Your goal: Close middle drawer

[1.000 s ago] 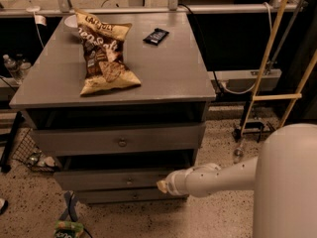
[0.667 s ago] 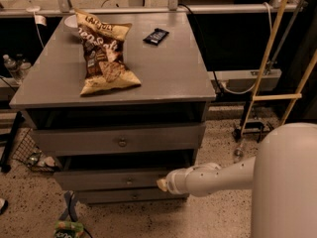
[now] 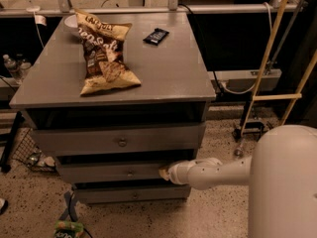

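The middle drawer [image 3: 114,172] is the slim grey front with a tiny round knob [image 3: 130,172], set in the grey cabinet [image 3: 163,78] below the taller-fronted top drawer [image 3: 89,142]. It stands out a little from the cabinet, with a dark gap above it. My gripper [image 3: 163,173], at the end of the white arm [image 3: 218,171], reaches in from the right. Its tip is against the right part of the middle drawer's front panel.
A chip bag [image 3: 103,51], a dark phone-like object [image 3: 156,36] and a white bowl [image 3: 72,21] lie on the cabinet top. The bottom drawer [image 3: 131,194] sits below. A green object [image 3: 68,228] and wire clutter [image 3: 29,155] lie on the floor at left. A yellow frame [image 3: 270,63] stands at right.
My gripper and the middle drawer's front have shifted back toward the cabinet; the drawer stands out less than before. Nothing on the top has moved.
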Motion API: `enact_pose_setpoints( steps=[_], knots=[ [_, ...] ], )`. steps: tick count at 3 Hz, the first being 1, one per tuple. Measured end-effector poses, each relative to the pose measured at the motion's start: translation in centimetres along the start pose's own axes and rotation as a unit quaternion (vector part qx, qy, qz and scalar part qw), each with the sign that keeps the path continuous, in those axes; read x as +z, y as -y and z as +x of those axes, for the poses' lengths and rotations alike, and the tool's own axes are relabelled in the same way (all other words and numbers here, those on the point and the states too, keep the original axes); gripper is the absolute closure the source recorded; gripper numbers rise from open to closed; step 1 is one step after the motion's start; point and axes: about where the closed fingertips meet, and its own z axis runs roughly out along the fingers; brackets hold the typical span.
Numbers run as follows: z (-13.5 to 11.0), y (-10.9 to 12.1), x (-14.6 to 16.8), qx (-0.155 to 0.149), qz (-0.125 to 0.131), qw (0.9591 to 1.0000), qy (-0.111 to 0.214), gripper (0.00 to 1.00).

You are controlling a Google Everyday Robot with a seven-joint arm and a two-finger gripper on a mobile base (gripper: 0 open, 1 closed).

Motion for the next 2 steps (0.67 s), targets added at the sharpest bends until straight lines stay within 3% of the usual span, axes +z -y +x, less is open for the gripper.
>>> enact_pose_setpoints(
  steps=[2],
  knots=[
    [0.57,0.11,-0.71,0.003,0.003,1.0,-0.009,1.0]
  ],
)
